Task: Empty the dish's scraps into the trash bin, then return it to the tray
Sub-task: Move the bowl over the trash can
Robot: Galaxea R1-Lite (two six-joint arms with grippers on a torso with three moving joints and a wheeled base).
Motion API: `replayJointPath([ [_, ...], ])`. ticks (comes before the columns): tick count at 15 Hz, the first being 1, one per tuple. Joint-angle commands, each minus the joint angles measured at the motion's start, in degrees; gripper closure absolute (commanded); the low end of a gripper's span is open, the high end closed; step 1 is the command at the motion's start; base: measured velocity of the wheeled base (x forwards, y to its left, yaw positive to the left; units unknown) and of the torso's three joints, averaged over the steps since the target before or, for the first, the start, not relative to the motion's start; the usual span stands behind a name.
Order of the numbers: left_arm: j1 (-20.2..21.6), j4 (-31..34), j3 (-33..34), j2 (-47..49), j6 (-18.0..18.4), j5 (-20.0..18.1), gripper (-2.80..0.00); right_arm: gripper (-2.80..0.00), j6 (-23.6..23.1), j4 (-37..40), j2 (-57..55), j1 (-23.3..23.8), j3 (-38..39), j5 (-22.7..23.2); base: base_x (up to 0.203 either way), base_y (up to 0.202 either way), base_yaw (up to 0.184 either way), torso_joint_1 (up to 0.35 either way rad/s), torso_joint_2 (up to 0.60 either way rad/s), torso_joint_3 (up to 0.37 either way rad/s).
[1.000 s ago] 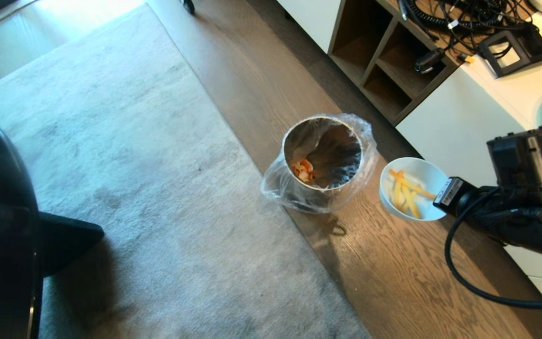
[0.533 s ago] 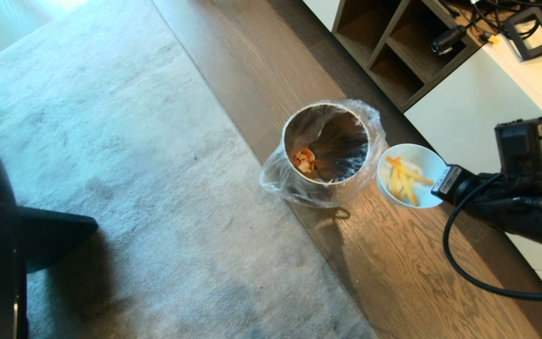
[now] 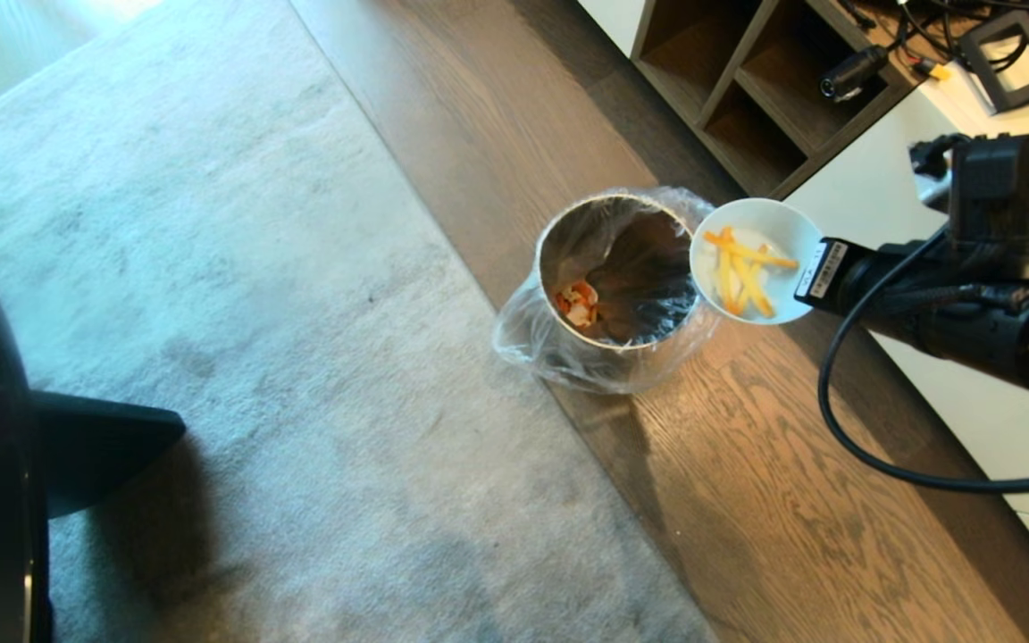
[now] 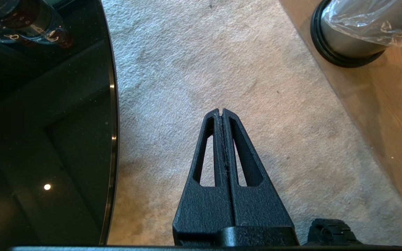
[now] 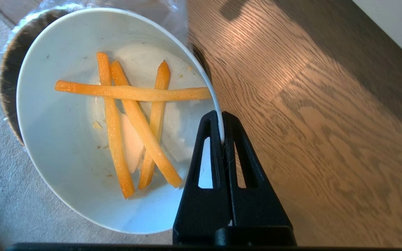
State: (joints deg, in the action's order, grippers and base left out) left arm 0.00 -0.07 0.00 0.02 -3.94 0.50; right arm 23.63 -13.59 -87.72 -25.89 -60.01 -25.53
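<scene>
— Where's the bowl (image 3: 751,259) now?

— In the air, pinched by its rim in the right gripper (image 5: 221,130). The jaws are clamped on the near edge, one finger inside the wall and one outside.

— And the bin (image 3: 617,277)?

— On the floor (image 3: 747,446) by the rug's (image 3: 211,313) edge, straight out past the bowl from the gripper. The bowl's far rim just overlaps the bin's lip on the arm's side; most of the bowl hangs over bare boards.

— Fries (image 5: 131,115) in it?

— Four or five, mostly lying crosswise to the gripper, one over them pointing toward it. The bowl looks only slightly tipped.

— So what's the pour hinge on?

— I'd say carrying it farther over the mouth, then rolling the far rim down. Tip here and they could hit the liner (image 3: 523,344) or floor.

— Left gripper (image 4: 222,113)?

— Closed, empty, hanging over the rug beside the table (image 4: 47,139).
</scene>
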Motion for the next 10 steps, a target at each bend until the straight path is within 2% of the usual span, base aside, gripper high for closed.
replayJointPath([
  [1, 0.00, -0.01, 0.00, -0.02, -0.02, 0.03, 0.00, 0.00, -4.83, -3.91, -2.99, -1.85, -1.17, -0.11, 0.000, 0.000, 0.000, 0.000, 0.00, 0.000],
  [4, 0.00, -0.01, 0.00, -0.02, -0.11, 0.03, 0.00, 0.00, -12.50, -10.35, -5.22, -6.00, -1.02, -0.13, 0.000, 0.000, 0.000, 0.000, 0.00, 0.000],
  [10, 0.00, -0.01, 0.00, -0.02, -0.11, 0.03, 0.00, 0.00, -30.63, -30.63, -9.77, -6.54, 5.77, -0.13, 0.000, 0.000, 0.000, 0.000, 0.00, 0.000],
])
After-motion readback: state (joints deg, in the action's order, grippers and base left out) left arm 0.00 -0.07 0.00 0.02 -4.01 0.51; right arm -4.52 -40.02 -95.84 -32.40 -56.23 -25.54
